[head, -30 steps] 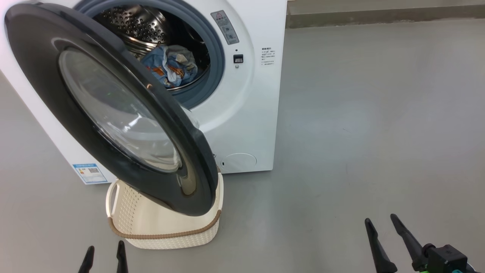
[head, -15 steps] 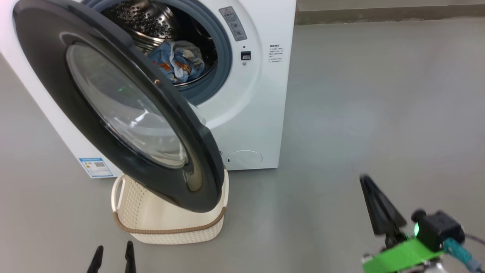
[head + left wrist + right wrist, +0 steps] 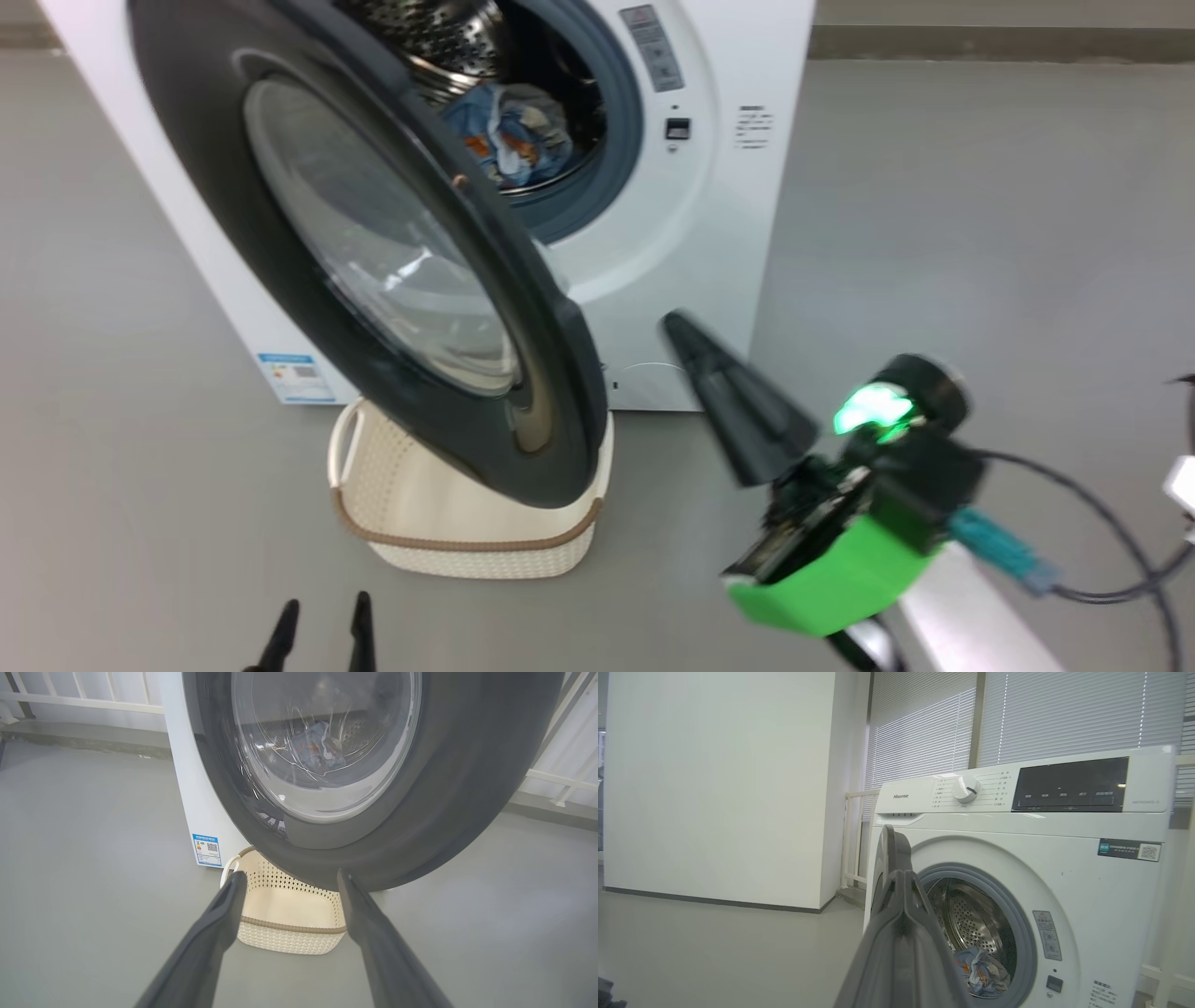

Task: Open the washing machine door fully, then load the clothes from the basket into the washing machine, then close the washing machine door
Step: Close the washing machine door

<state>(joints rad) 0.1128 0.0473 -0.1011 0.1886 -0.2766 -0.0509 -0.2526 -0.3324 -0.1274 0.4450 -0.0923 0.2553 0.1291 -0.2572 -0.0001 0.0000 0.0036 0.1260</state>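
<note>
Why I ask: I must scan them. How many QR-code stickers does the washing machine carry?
2: a blue label at the front's lower left, a dark sticker upper right. More may be hidden.

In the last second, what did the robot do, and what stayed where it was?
The right gripper shut on nothing, then rose and swung forward toward the washing machine and its open door. The head camera also turned, so the whole view shifted. Unchanged: left gripper open and low, door open over the basket, clothes in the drum.
</note>
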